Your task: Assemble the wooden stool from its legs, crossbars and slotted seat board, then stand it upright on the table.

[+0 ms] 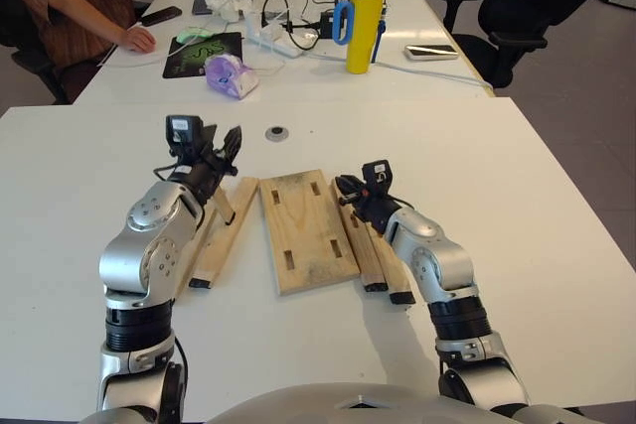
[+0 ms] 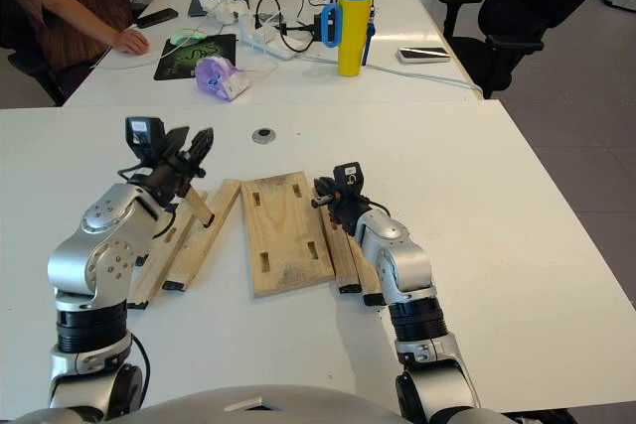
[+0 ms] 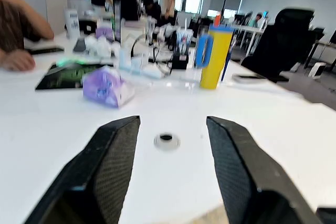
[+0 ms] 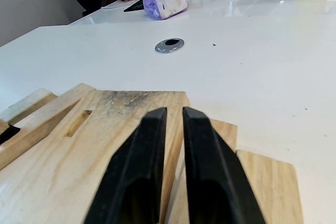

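Assembly seemed unstarted: the seat board (image 1: 306, 230) lay flat on the tabletop (image 1: 517, 196) between loose legs (image 1: 224, 230). The left gripper (image 1: 221, 146) hovered spread and empty. The right gripper (image 1: 343, 186), nearly pressed together, sat at the board's edge. Next, probably, came grasping a leg.

You'll see the pale slotted seat board (image 1: 306, 230) lying flat on the surface (image 1: 527, 196), with left wooden pieces (image 1: 225, 232) and right wooden pieces (image 1: 378, 263) flat just beside it.

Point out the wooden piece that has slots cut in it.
The wide seat board lying flat in the middle; the narrower pieces beside it show none.
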You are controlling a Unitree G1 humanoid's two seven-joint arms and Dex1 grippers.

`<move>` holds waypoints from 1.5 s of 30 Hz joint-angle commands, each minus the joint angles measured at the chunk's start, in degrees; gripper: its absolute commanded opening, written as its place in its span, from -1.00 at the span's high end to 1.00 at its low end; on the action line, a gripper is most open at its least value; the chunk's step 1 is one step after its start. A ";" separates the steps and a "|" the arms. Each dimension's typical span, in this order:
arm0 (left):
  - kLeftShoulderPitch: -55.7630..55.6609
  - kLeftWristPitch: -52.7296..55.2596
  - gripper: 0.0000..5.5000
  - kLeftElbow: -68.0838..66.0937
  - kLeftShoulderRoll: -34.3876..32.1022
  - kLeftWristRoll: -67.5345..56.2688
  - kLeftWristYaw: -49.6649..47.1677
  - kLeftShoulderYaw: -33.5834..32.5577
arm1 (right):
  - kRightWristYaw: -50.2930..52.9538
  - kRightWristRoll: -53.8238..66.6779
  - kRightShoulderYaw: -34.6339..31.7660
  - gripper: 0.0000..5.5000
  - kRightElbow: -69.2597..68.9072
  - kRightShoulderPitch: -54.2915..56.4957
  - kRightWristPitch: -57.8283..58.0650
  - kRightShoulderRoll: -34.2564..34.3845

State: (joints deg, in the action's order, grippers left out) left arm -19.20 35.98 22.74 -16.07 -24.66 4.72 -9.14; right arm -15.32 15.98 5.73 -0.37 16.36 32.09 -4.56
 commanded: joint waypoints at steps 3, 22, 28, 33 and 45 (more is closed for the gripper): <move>15.18 -6.62 0.15 11.15 -2.57 -0.55 5.98 -6.26 | 0.63 -0.59 -0.28 0.80 -1.21 -1.50 0.18 0.25; 30.69 -16.62 0.18 -0.10 0.88 7.62 12.25 3.61 | -1.56 -0.42 -0.06 0.80 -0.69 -0.17 1.45 -1.01; 30.01 -17.69 0.49 -2.13 1.24 11.65 9.35 4.19 | -1.40 -1.81 0.55 0.80 -0.97 -0.11 1.55 -2.14; 27.47 -18.70 0.75 -2.79 0.25 12.00 9.56 2.55 | 0.84 -2.15 -2.32 0.80 -0.97 0.97 -0.51 -0.98; -0.61 -9.39 0.85 -10.74 -1.63 -8.37 14.62 -7.80 | -15.97 16.00 -13.62 0.24 0.64 5.99 2.01 -5.79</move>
State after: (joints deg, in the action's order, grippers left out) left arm -14.52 24.32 14.27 -17.18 -28.59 17.85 -14.96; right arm -28.63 27.64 -5.23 -1.04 18.50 31.92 -9.50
